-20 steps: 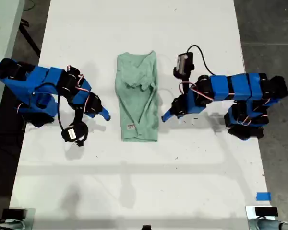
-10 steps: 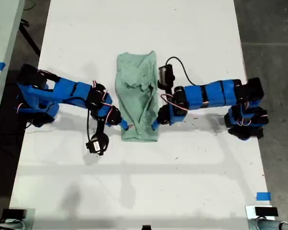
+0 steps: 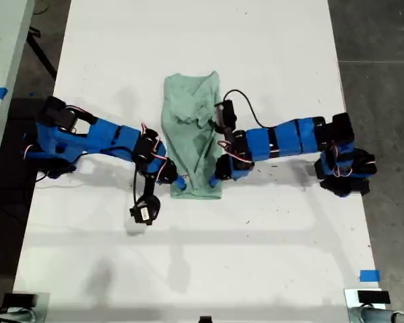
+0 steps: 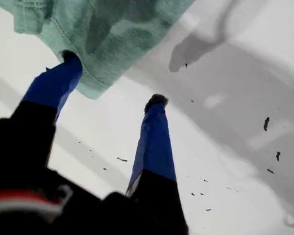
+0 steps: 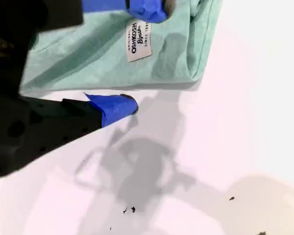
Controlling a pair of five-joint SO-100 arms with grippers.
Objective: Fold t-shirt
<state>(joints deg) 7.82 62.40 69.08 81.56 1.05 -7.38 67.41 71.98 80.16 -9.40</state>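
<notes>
The pale mint-green t-shirt (image 3: pixel 192 128) lies folded into a narrow strip in the middle of the white table (image 3: pixel 269 242). My second gripper (image 3: pixel 180 182) belongs to the arm on the exterior view's left. It is at the strip's near corner by the white label (image 5: pixel 139 41). It is open (image 5: pixel 139 58), one finger over the cloth and one above the table. My first gripper (image 3: pixel 215 180), on the arm from the exterior view's right, is open (image 4: pixel 112 83) at the other near corner. One fingertip (image 4: pixel 68 61) is above the hem (image 4: pixel 95 83); the other hovers over bare table.
A wrist camera module (image 3: pixel 143 212) hangs on its cable below the second arm, another (image 3: pixel 225 111) rides beside the shirt on the first arm. Blue tape (image 3: pixel 369 275) marks the table near the exterior view's lower right. Dark floor borders the table on both sides.
Both arms have stretched inward and toward the shirt's near end. The grippers went from standing apart beside the strip to meeting its two near corners.
</notes>
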